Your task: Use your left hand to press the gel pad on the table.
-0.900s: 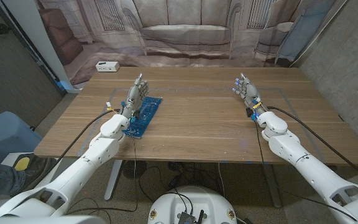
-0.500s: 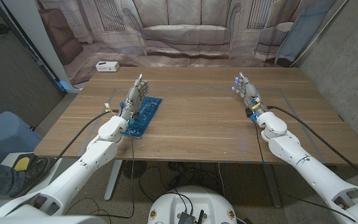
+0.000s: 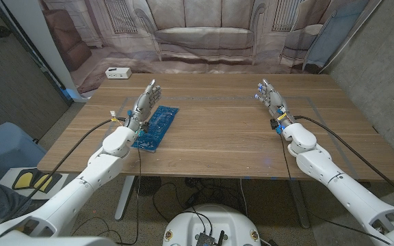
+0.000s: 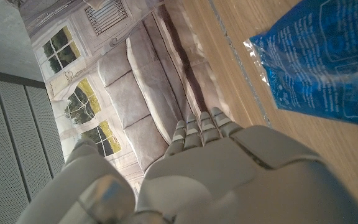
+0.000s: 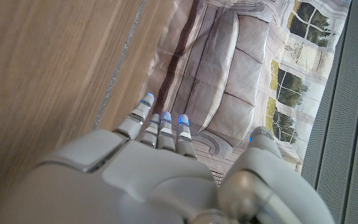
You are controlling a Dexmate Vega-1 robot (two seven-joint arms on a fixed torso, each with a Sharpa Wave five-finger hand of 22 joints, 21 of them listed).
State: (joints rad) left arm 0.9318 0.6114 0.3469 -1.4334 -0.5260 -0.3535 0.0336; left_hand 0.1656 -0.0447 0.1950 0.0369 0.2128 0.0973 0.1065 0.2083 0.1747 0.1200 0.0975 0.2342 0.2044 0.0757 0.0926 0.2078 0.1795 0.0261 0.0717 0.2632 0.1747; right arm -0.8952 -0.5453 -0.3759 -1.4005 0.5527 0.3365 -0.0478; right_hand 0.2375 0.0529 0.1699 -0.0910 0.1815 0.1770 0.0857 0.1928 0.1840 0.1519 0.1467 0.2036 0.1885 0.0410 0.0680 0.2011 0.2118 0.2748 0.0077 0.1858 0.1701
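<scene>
I'm still lining up: my left robot hand (image 3: 144, 102), fingers spread and empty, stands beside the blue gel pad (image 3: 157, 127), so next I shift over it and press down.

A long rectangular desk (image 3: 217, 137) of brown wooden planks is spanning the head view, its grain running from side to side. A flat, blue, printed rectangular gel pad (image 3: 157, 127) is lying directly on the boards at the robot's left side, set at a slant, with its long axis running from the near edge toward the far one; the same pad (image 4: 319, 59) is showing in the left wrist view, its clear sealed border lying on the wood. A small white rectangular box (image 3: 117, 72) is sitting at the far left corner, well apart from the pad.
</scene>
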